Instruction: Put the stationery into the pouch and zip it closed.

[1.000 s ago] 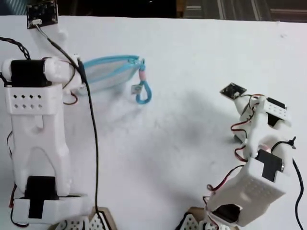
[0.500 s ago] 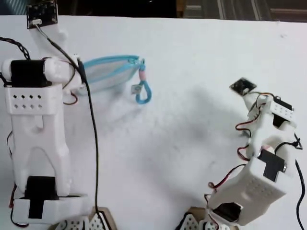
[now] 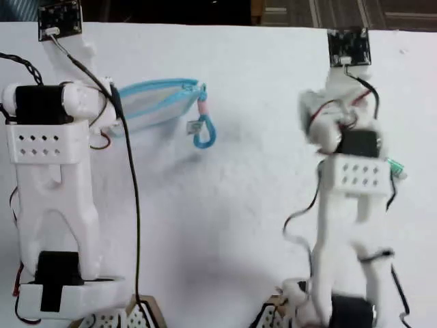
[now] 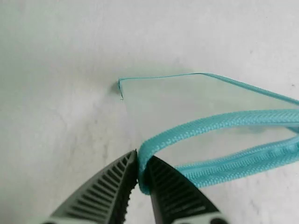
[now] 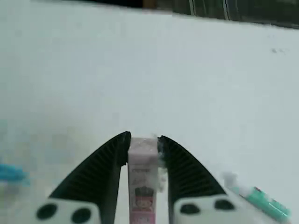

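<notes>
A clear pouch (image 3: 156, 104) with a teal zipper edge lies at the far left of the table. Its blue pull loop (image 3: 203, 133) points toward the middle. My left gripper (image 4: 138, 164) is shut on the end of the pouch's zipper band (image 4: 224, 122). My right gripper (image 5: 143, 140) is shut on a small pink-and-white block, an eraser (image 5: 142, 186), above the bare table. Beside the right arm (image 3: 347, 171) lies a green-and-white pen (image 3: 395, 168), which also appears near the right gripper's base (image 5: 259, 200).
The white table (image 3: 259, 198) runs between the two arms. Its far edge meets a dark background (image 3: 205, 10). The left arm's body (image 3: 48, 178) stands over the near left, with a black cable (image 3: 133, 205) hanging beside it.
The right arm has swung from a folded pose at the near right to stretch toward the far side of the table. The left arm and pouch have stayed put.
</notes>
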You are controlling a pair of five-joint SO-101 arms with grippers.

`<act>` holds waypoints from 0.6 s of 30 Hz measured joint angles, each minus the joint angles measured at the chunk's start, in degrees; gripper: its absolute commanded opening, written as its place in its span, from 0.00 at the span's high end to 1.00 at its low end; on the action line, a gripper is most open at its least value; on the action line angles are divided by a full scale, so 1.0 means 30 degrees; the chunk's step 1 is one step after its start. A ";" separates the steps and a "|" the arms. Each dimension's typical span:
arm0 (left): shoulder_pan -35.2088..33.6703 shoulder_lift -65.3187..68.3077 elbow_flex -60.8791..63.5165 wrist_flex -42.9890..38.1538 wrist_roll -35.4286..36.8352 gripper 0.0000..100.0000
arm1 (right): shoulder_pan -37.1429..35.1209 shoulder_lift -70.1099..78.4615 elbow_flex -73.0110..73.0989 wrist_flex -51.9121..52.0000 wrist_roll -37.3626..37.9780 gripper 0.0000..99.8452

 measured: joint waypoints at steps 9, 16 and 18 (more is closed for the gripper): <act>0.0000 0.0000 0.0000 0.0000 0.0000 0.98 | -0.7238 -0.5158 0.2168 -0.9553 -0.6007 0.98; 0.0000 0.0000 0.0000 0.0000 0.0000 0.98 | -1.1956 -0.5275 0.8147 -1.8432 -0.0264 0.98; 0.0000 0.0000 0.0000 0.0000 0.0000 0.98 | -1.2689 -0.5275 0.9612 -2.0396 0.0410 0.98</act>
